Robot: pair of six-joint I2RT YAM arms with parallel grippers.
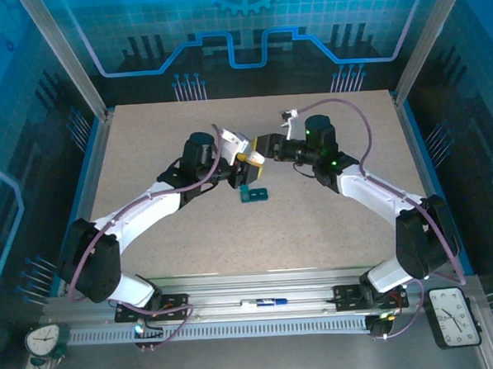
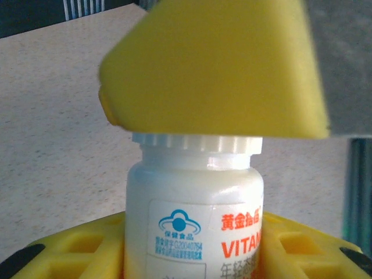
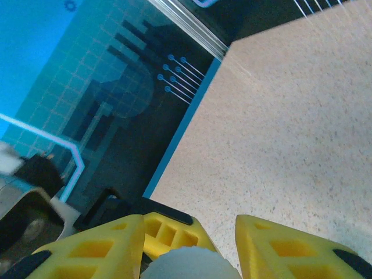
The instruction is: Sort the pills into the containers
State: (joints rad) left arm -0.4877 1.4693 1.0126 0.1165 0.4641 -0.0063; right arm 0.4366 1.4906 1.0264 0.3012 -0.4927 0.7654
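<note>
A white pill bottle (image 2: 195,197) with an orange and blue label is held tipped between my left gripper's (image 2: 195,247) yellow fingers (image 2: 70,250), which are shut on its body. Its ribbed white cap (image 3: 189,264) sits between the fingers (image 3: 290,250) of my right gripper (image 3: 189,225), which are still part open. In the top view the two grippers meet at mid-table, left gripper (image 1: 243,158) and right gripper (image 1: 264,148), with the bottle (image 1: 252,157) between them. The teal pill box (image 1: 253,194) lies on the table just in front of them. No loose pills show.
The speckled beige tabletop (image 1: 331,221) is bounded by blue-lit walls and aluminium posts. A pen-like object (image 1: 265,302) lies on the front rail. Clocks (image 1: 453,316) sit at the near corners.
</note>
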